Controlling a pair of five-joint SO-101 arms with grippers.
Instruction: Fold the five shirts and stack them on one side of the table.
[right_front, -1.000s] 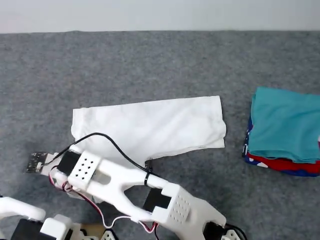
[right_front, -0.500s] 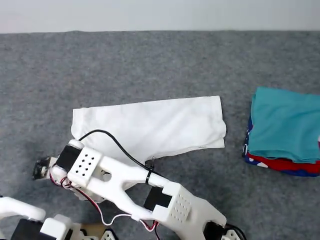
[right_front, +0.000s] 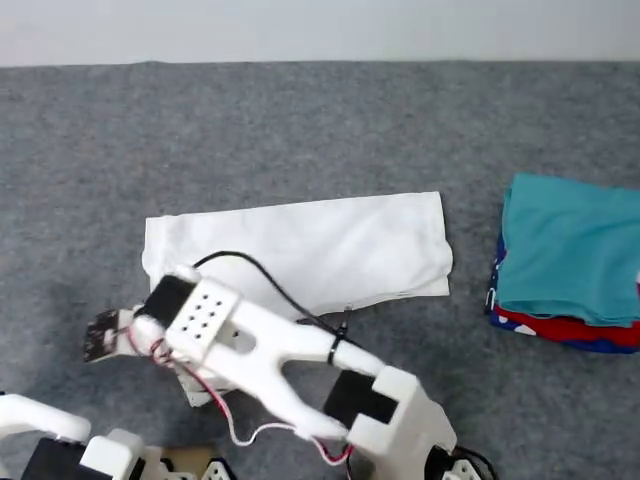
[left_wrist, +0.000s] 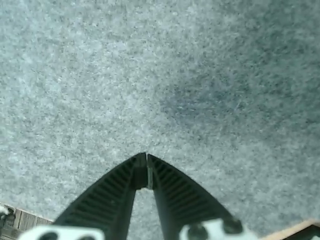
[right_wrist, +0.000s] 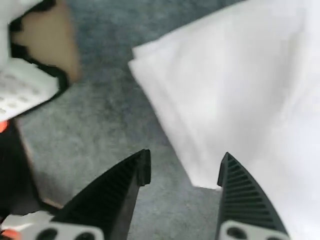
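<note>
A white shirt (right_front: 320, 250) lies spread flat, folded lengthwise, in the middle of the grey felt table (right_front: 300, 130). My right arm (right_front: 260, 345) reaches from the near edge across the shirt's near left corner. In the right wrist view my right gripper (right_wrist: 185, 170) stands open just above that corner of the white shirt (right_wrist: 225, 90), nothing between its black fingers (right_wrist: 132, 180). A stack of folded shirts, teal (right_front: 570, 250) on top with red and blue (right_front: 560, 330) under it, sits at the right edge. My left gripper (left_wrist: 146, 162) is shut and empty over bare felt.
My left arm (right_front: 40, 420) rests at the near left corner of the table. A brown board and a white part of an arm (right_wrist: 30, 60) show beyond the shirt corner in the right wrist view. Open felt lies behind the shirt and between it and the stack.
My right arm's wrist has swung slightly up and right, onto the shirt's near left corner, and its elbow has shifted right. The shirt, the stack and the left arm have not moved.
</note>
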